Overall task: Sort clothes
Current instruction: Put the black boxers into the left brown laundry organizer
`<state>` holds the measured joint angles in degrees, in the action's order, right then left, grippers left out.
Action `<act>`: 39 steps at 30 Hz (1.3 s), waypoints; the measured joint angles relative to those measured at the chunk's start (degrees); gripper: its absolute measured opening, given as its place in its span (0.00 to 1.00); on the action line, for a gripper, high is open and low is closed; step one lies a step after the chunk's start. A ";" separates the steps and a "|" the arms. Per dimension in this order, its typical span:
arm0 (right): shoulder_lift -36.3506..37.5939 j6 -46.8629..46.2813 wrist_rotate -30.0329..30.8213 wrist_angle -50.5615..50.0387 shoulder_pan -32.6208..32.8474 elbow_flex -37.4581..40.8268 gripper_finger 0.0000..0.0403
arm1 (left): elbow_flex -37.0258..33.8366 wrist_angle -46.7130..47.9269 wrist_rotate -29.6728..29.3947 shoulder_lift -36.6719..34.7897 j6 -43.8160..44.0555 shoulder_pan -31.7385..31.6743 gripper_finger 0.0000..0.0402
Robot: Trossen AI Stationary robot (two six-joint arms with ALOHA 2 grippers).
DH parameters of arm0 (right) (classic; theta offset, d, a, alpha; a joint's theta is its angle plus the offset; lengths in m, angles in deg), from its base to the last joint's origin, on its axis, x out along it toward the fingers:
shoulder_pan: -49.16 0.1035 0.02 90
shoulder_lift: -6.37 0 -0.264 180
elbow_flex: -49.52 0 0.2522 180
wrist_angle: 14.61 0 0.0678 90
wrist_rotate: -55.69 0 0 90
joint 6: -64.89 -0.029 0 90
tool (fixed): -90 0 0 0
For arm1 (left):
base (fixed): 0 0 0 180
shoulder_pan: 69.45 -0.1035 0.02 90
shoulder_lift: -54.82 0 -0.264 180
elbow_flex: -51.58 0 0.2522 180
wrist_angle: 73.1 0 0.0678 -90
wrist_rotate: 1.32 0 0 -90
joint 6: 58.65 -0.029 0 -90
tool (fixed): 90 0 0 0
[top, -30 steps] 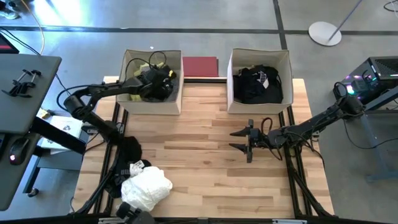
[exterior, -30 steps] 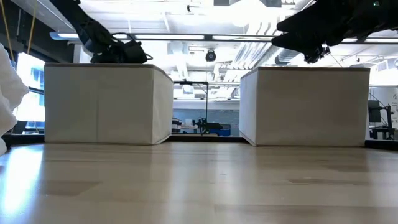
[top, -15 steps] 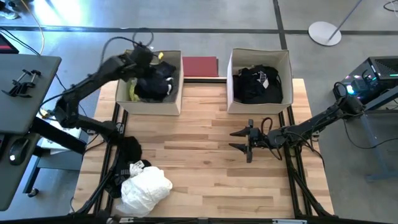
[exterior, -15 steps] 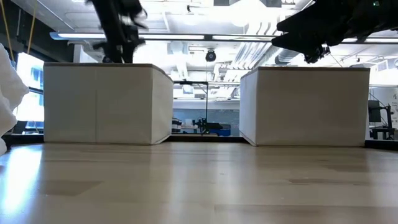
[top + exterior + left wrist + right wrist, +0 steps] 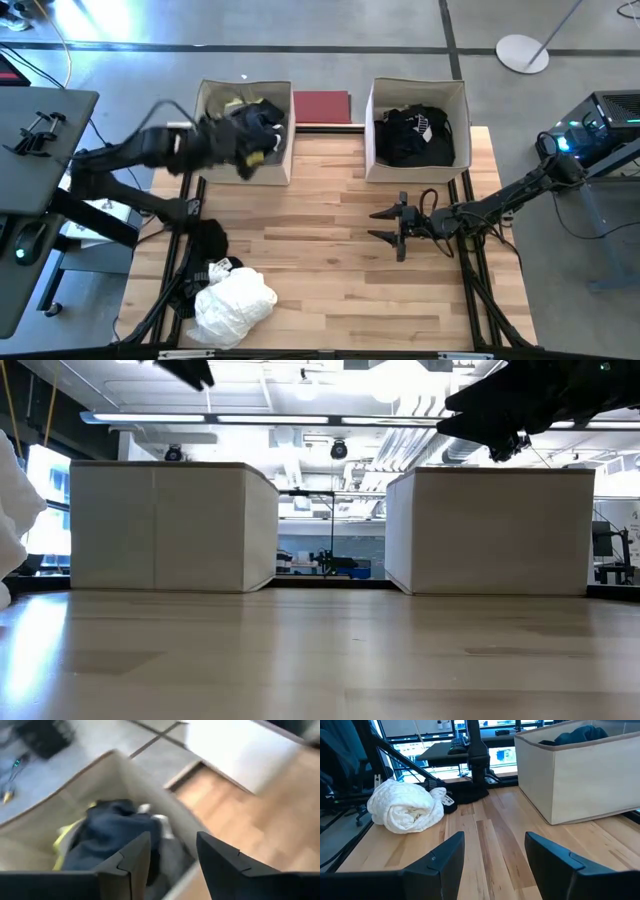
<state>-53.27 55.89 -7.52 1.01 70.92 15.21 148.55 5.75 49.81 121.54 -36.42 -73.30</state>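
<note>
I held the left tool (image 5: 172,865), fingers apart and empty, over the beige fabric box (image 5: 205,165) of dark garments (image 5: 255,125) (drop apparently done); right tool (image 5: 392,229) waited open above the counter (image 5: 320,280).

dark clothes (image 5: 412,137) fill boxes; white garment (image 5: 236,303) outside.

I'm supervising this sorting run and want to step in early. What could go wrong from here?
1. The left claw is open and empty above the left box; its arm may clip the rim.
2. The white garment and black garment lie at the table's left edge; a grab might push them off.
3. The right claw hovers mid-table, where the arms may cross.
</note>
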 joint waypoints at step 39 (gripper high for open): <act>0.00 0.46 -0.17 -0.50 0.00 0.00 0.49 | -39.82 -2.54 46.22 12.88 67.49 40.68 0.40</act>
<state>-53.27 56.35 -7.69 0.51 70.92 15.21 108.73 3.21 96.02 134.42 31.07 -32.62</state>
